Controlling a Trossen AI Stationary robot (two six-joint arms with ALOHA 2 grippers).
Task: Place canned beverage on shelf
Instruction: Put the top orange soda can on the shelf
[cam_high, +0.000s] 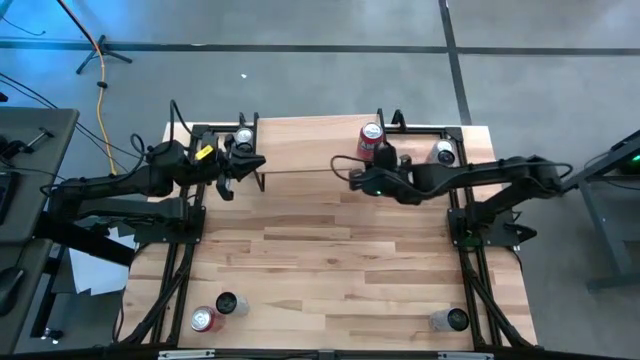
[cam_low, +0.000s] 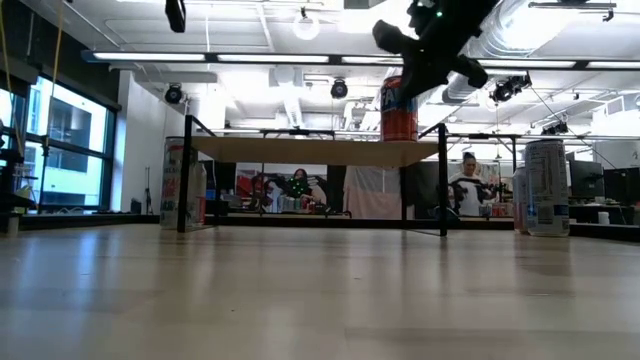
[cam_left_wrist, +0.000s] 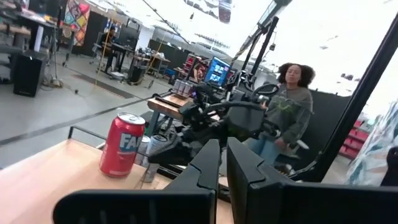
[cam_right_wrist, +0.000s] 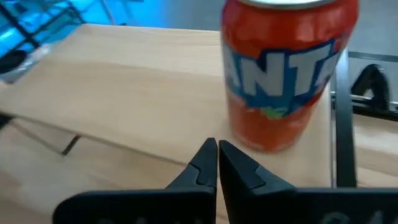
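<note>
The red Fanta can (cam_high: 371, 140) stands upright on its base on the shelf's light wood top (cam_high: 300, 145), near the shelf's right end; the low view shows it on the plank (cam_low: 398, 110). My right gripper (cam_high: 345, 172) is shut and empty, just in front of the can and slightly above the plank; the can fills its wrist view (cam_right_wrist: 280, 74) beyond the fingertips (cam_right_wrist: 217, 155). My left gripper (cam_high: 238, 166) is shut and empty over the shelf's left end, and its wrist view shows the can (cam_left_wrist: 122, 144) farther off.
A silver can (cam_high: 443, 152) stands at the far right beside the shelf, and another can (cam_high: 243, 138) stands at the far left. Near the front edge are a red can (cam_high: 205, 319), a dark can (cam_high: 229, 303) and a silver can (cam_high: 450, 319). A person (cam_left_wrist: 287, 106) stands beyond the table.
</note>
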